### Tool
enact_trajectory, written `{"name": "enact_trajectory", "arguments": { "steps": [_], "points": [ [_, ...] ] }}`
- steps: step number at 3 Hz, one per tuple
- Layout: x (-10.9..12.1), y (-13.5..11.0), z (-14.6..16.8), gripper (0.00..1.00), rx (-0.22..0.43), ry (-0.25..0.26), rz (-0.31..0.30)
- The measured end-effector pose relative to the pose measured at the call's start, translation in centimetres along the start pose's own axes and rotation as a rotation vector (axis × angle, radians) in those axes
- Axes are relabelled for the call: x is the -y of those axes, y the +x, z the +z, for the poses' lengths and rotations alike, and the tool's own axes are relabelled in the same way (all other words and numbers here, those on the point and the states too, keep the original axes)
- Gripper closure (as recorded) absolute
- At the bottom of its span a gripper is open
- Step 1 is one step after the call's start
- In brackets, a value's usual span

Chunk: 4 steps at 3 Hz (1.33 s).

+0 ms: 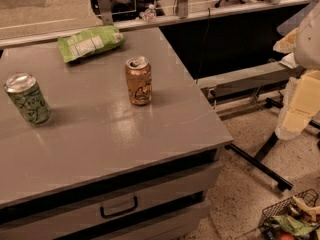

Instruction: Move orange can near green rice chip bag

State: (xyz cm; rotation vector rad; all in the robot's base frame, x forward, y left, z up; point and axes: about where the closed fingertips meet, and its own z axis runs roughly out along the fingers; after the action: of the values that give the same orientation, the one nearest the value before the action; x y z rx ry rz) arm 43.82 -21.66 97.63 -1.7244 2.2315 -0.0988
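The orange can (138, 81) stands upright near the middle of the grey table (100, 149), its silver top opened. The green rice chip bag (89, 42) lies flat at the table's far edge, up and to the left of the can, about a can's height away from it. My gripper (299, 101) shows as a pale cream shape at the right edge of the camera view. It is off the table, well to the right of the can, and touches nothing.
A green can (28, 98) with scribbled lettering stands upright at the table's left side. The table has a drawer with a handle (119, 207) in front. A wire basket (292, 216) with items sits on the floor at bottom right. A rail (200, 15) runs behind the table.
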Motion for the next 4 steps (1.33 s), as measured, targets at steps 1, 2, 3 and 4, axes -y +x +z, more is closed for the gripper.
{"name": "enact_trajectory", "arguments": {
  "steps": [1, 2, 3, 4],
  "points": [
    [0.0, 0.0, 0.0, 0.0, 0.0, 0.0, 0.0],
    [-0.1, -0.3, 0.2, 0.0, 0.059, -0.008, 0.013],
    [0.8, -0.1, 2.5, 0.0, 0.32, -0.029, 0.053],
    [-0.1, -3.0, 3.6, 0.0, 0.595, -0.104, 0.052]
  ]
}}
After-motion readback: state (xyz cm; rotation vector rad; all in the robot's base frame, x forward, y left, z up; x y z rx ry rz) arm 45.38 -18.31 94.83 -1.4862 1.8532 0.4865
